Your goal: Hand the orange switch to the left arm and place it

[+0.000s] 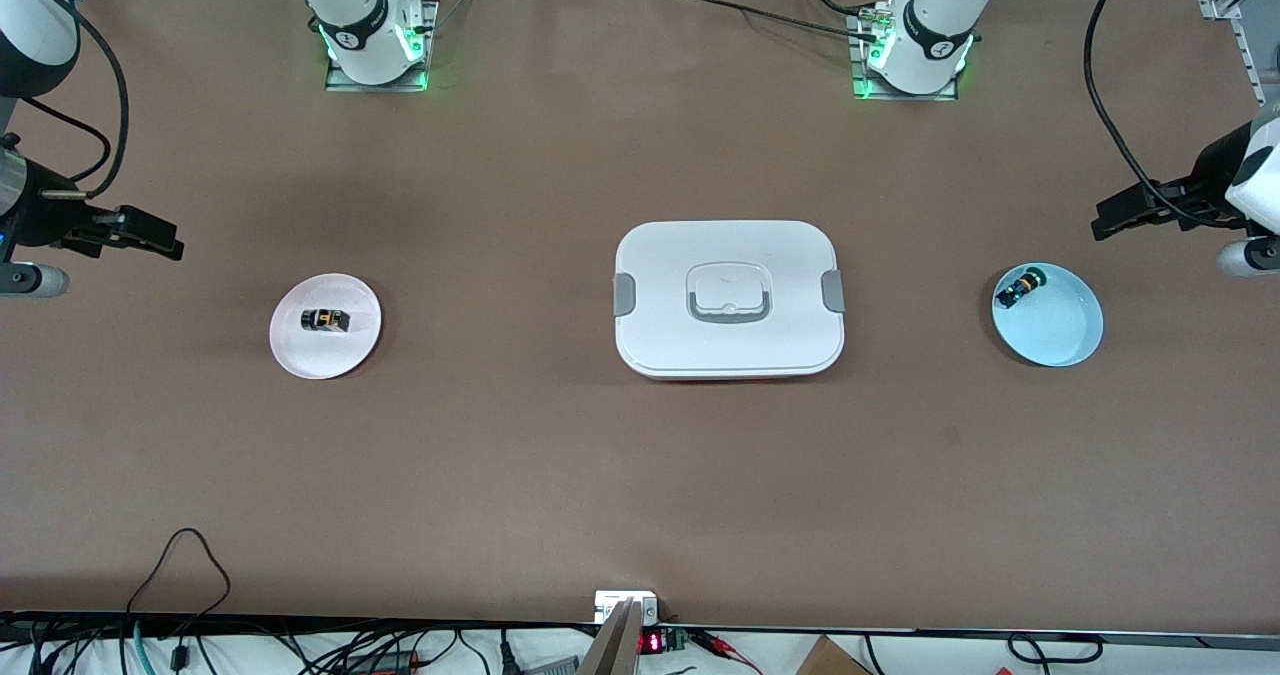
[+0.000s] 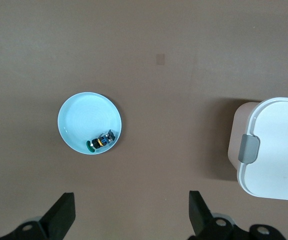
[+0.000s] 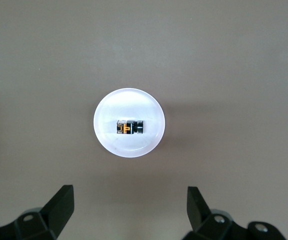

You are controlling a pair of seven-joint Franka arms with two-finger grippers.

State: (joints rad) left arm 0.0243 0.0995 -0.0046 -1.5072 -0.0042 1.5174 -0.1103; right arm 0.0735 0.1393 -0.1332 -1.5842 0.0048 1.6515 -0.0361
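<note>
The orange switch (image 1: 326,320) (image 3: 129,127) lies on its side on a pale pink plate (image 1: 300,355) (image 3: 108,142) toward the right arm's end of the table. My right gripper (image 1: 165,238) (image 3: 129,192) hangs open and holds nothing, up in the air beside that plate, out toward the table's end. The white box (image 1: 727,355) (image 2: 274,150) stands shut in the middle of the table. My left gripper (image 1: 1105,217) (image 2: 132,200) is also open with nothing in it. It hovers near a light blue plate (image 1: 1060,335) (image 2: 83,120) at the left arm's end.
A small black switch with a green tip (image 1: 1022,286) (image 2: 102,141) lies at the rim of the blue plate. Bare brown table lies on all sides of the box. Cables and electronics run along the table edge nearest the front camera.
</note>
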